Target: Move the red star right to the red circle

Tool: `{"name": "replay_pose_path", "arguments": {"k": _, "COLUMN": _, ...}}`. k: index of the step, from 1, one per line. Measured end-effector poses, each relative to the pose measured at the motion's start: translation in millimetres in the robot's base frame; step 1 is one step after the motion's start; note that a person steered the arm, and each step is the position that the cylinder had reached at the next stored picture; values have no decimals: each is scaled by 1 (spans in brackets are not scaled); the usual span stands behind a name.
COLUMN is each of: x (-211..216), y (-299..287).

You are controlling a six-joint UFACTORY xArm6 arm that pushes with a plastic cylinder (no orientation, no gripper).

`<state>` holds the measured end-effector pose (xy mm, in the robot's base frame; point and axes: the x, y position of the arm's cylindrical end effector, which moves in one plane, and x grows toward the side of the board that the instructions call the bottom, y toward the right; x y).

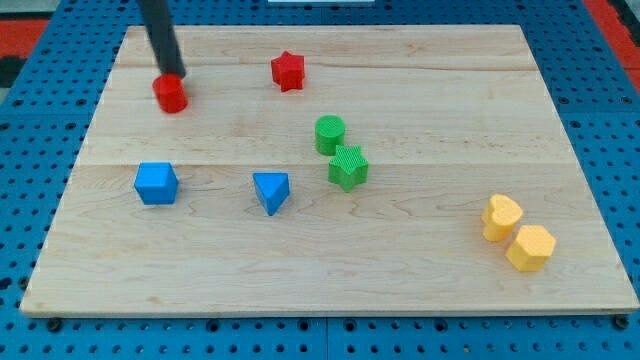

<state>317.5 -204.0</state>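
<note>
The red star (287,70) lies near the view's top, left of centre, on the wooden board (420,280). The red circle (170,94) lies further left, near the board's top-left corner. My tip (171,76) comes down from the view's top and stands at the top edge of the red circle, touching or nearly touching it. The star is well to the right of the tip, with bare board between them.
A green cylinder (330,133) and a green star (348,167) sit together at centre. A blue cube (156,184) and a blue triangle (271,190) lie at left-centre. Two yellow blocks (502,217) (530,247) sit at the view's bottom right. Blue pegboard (40,120) surrounds the board.
</note>
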Motion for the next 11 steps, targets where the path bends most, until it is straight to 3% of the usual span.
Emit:
{"name": "replay_pose_path", "arguments": {"k": 1, "x": 23, "y": -5}}
{"name": "replay_pose_path", "arguments": {"k": 2, "x": 11, "y": 28}}
{"name": "replay_pose_path", "arguments": {"k": 4, "x": -61, "y": 102}}
{"name": "replay_pose_path", "arguments": {"k": 5, "x": -72, "y": 148}}
{"name": "replay_pose_path", "arguments": {"k": 6, "x": -52, "y": 176}}
{"name": "replay_pose_path", "arguments": {"k": 7, "x": -18, "y": 148}}
{"name": "replay_pose_path", "arguments": {"k": 8, "x": -4, "y": 161}}
{"name": "replay_pose_path", "arguments": {"k": 9, "x": -4, "y": 209}}
{"name": "replay_pose_path", "arguments": {"k": 11, "x": 28, "y": 151}}
